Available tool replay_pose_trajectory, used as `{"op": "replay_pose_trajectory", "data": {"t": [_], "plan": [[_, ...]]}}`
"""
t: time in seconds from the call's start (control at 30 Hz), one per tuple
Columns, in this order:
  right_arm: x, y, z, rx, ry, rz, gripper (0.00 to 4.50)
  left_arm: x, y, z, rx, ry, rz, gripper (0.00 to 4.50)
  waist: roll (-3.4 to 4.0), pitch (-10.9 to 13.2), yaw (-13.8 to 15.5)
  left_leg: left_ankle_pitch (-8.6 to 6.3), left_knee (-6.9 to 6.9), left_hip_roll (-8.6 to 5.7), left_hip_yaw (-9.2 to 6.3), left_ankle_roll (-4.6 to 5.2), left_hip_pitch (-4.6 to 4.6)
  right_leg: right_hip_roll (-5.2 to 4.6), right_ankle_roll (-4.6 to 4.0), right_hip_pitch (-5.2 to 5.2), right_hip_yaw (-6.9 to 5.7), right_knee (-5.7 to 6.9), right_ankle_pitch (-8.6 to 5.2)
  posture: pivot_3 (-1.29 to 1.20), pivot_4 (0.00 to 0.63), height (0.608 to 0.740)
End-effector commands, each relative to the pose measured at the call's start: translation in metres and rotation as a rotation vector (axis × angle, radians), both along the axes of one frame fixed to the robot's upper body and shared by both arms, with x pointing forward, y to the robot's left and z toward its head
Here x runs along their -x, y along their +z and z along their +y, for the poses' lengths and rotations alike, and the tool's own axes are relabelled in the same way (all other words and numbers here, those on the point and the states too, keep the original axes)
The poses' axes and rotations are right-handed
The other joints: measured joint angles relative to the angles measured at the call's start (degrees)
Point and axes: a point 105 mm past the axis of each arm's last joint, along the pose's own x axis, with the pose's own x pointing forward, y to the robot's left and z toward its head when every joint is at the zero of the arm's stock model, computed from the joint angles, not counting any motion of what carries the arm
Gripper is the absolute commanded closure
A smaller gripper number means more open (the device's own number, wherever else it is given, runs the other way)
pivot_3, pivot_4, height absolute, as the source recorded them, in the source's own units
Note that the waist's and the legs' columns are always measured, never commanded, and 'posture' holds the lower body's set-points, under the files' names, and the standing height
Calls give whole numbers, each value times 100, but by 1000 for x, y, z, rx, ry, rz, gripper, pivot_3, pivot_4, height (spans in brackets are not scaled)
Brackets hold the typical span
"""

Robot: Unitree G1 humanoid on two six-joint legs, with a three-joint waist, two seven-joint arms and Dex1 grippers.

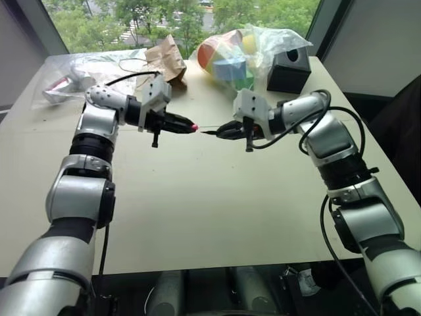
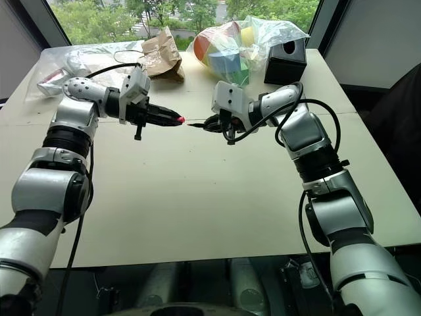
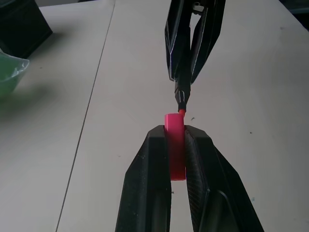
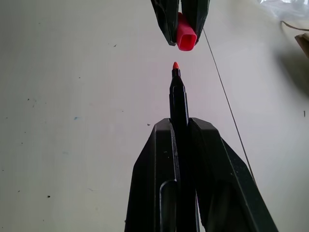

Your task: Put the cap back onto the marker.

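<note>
Head views: left gripper (image 1: 191, 126), clamped on the cap (image 1: 194, 127), faces right gripper (image 1: 220, 131), clamped on the marker (image 1: 210, 133), mid-frame above the table (image 1: 197, 210). Wrist views: I judge tip (image 4: 175, 65) just short of the cap's mouth, axes nearly collinear, slightly offset.
</note>
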Motion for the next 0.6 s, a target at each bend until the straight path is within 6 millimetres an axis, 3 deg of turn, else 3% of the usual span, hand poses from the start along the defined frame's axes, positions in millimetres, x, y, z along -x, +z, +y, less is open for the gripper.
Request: {"op": "replay_pose_trajectory", "data": {"t": [0.03,0.6], "plan": [[0,16,5,-23,18,-54,4500,1,11,-2,17,-14,-45,4429,0,0,1,0,0,0,0,0,0,0,0,0,0,0,0,0,150,740],[-1,21,9,-37,22,-63,4500,1,1,-4,-6,-16,-49,4429,0,0,2,0,0,0,0,0,0,0,0,0,0,0,0,0,150,740]]}}
